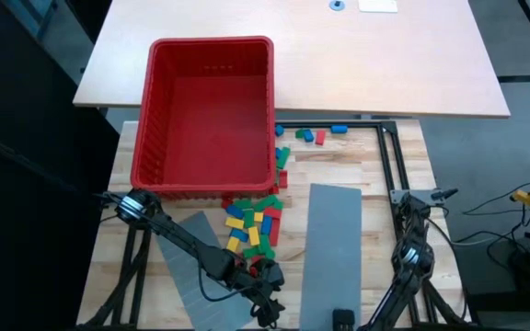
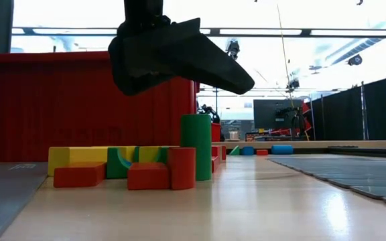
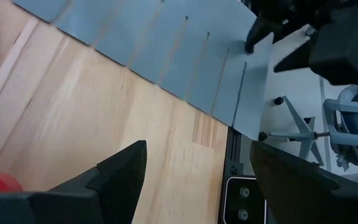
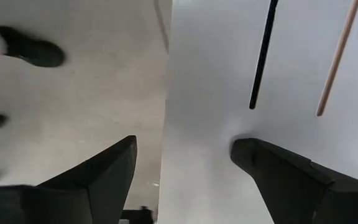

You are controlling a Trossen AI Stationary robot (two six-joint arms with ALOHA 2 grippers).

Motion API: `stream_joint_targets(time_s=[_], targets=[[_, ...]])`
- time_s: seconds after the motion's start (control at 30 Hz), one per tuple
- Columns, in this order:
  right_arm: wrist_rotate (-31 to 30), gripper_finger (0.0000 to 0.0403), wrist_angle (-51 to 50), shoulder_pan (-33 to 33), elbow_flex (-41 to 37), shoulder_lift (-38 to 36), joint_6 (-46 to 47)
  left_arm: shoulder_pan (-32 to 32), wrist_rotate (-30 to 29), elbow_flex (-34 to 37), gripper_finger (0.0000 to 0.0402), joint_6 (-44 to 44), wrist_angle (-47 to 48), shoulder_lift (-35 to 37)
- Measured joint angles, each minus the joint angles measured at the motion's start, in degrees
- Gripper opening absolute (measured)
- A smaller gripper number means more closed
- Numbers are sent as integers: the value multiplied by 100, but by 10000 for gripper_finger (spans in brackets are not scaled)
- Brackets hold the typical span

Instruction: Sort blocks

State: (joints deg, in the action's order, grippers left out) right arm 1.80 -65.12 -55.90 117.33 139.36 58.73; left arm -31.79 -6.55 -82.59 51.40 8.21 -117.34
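The blocks [image 1: 254, 225] lie in a loose pile of red, green, blue and yellow bricks on the wooden table, just in front of the red bin [image 1: 212, 110]. A few more blocks [image 1: 313, 135] lie to the bin's right. In the low view the pile [image 2: 146, 167] rests on the table top, with one green piece [image 2: 196, 144] standing upright. My left gripper [image 3: 199, 144] hovers open over bare wood just near of the pile [image 1: 267, 290], with nothing between its fingers. My right gripper [image 4: 184, 143] is open at the table's near right, with one finger on the near end of the right-hand grey panel.
Two flat grey slotted panels lie on the table: one slanted at near left [image 1: 191, 257], under the left arm, and one at near right [image 1: 332, 248]. A black frame rail [image 1: 386, 161] runs along the right side. A light desk [image 1: 293, 55] stands behind the bin.
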Motion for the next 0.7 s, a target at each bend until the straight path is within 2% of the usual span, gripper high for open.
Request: stream_joint_targets(time_s=[0.17, 0.33, 0.5, 0.7], targets=[[-323, 287, -684, -2, 272, 176, 136, 2, 2, 0, 275, 15, 2, 0], [-496, 262, -990, 2, 310, 200, 484, 1, 0, 0, 275, 15, 1, 0], [-488, 206, -960, 4, 305, 200, 582, 0, 0, 0, 275, 15, 0, 0], [-461, 113, -853, -2, 311, 185, 596, 0, -7, 0, 275, 15, 0, 0]])
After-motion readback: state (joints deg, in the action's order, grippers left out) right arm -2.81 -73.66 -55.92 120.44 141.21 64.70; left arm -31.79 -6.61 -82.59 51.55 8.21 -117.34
